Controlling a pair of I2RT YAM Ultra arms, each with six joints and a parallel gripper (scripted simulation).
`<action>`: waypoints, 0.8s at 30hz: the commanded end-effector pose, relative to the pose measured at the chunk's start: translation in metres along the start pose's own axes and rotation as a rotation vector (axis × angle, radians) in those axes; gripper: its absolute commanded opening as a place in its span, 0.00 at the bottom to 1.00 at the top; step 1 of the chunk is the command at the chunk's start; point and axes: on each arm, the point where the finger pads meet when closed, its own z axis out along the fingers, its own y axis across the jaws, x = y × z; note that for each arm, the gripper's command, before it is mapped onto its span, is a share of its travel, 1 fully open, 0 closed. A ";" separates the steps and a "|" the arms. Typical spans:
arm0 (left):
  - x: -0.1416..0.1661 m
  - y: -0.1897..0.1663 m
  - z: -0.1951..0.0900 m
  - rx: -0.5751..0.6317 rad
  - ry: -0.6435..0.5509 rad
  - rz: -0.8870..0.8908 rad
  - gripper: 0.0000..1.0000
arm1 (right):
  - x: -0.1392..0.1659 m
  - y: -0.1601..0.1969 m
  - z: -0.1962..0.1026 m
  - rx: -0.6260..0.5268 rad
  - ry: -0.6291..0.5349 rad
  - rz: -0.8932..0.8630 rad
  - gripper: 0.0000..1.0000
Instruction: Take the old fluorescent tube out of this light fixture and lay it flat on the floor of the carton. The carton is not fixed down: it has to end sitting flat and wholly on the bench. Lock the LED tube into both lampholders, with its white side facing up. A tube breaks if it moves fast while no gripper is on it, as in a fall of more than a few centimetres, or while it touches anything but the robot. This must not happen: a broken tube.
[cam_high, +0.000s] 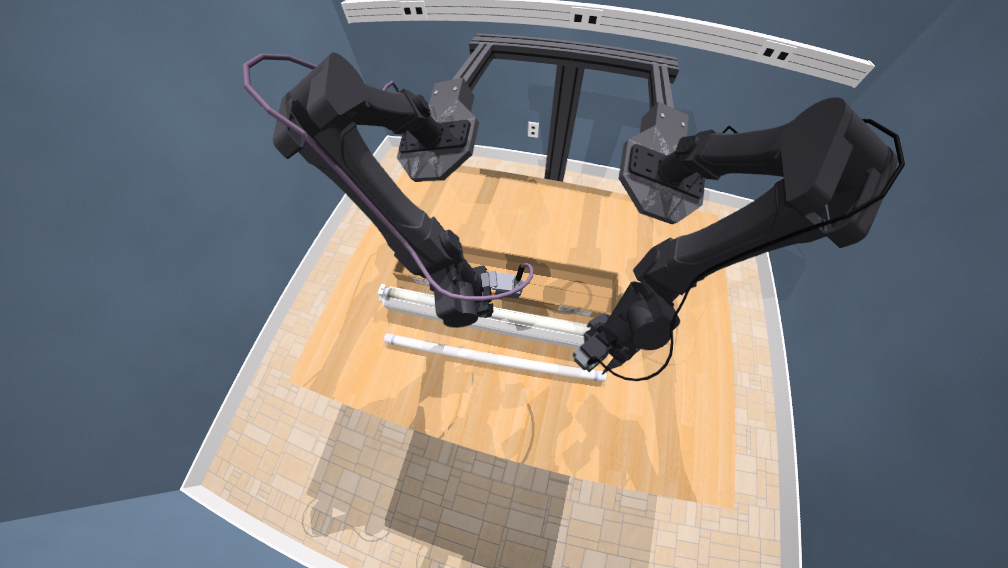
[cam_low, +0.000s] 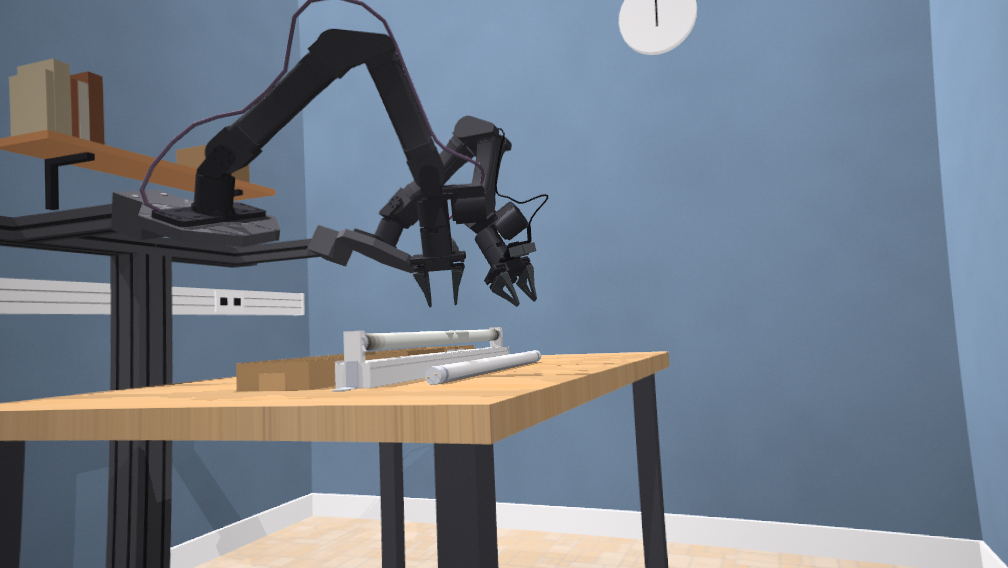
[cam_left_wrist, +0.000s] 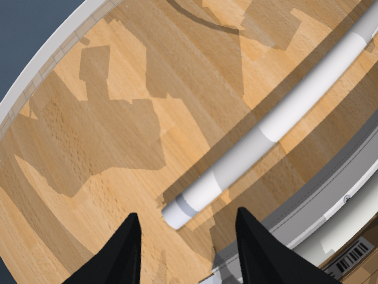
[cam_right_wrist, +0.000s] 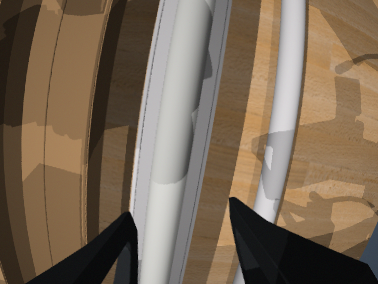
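The old fluorescent tube (cam_high: 550, 323) (cam_low: 430, 338) (cam_right_wrist: 185, 85) sits in the fixture (cam_low: 423, 363) (cam_right_wrist: 220, 60), between its near lampholder (cam_low: 354, 356) and far lampholder. The LED tube (cam_high: 493, 358) (cam_low: 486, 366) (cam_left_wrist: 310, 100) (cam_right_wrist: 295, 65) lies on the bench alongside, looking white on top. The open carton (cam_high: 536, 268) (cam_low: 257, 377) (cam_right_wrist: 65, 100) sits flat on the fixture's other side. My left gripper (cam_low: 525, 301) (cam_left_wrist: 187, 219) is open and empty, high above one end of the LED tube. My right gripper (cam_low: 442, 305) (cam_right_wrist: 180, 215) is open and empty above the fluorescent tube; its arm hides it in the top view.
The bench (cam_high: 634, 437) (cam_low: 246, 423) extends past both tube ends. The arm mounts hang behind the carton on a dark frame (cam_high: 569, 127) (cam_low: 141, 338). The right forearm covers part of the fixture and carton in the top view. The left wrist covers the fixture's other end there.
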 end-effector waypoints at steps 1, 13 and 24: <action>0.015 -0.021 -0.002 0.054 0.133 0.230 0.49 | 0.010 -0.027 -0.009 0.177 0.057 0.062 0.49; 0.040 -0.086 -0.019 0.198 0.260 0.717 0.49 | 0.100 0.029 -0.017 0.260 0.267 0.291 0.49; 0.045 -0.099 -0.023 0.298 0.354 0.894 0.49 | 0.106 0.052 -0.010 0.175 0.265 0.278 0.49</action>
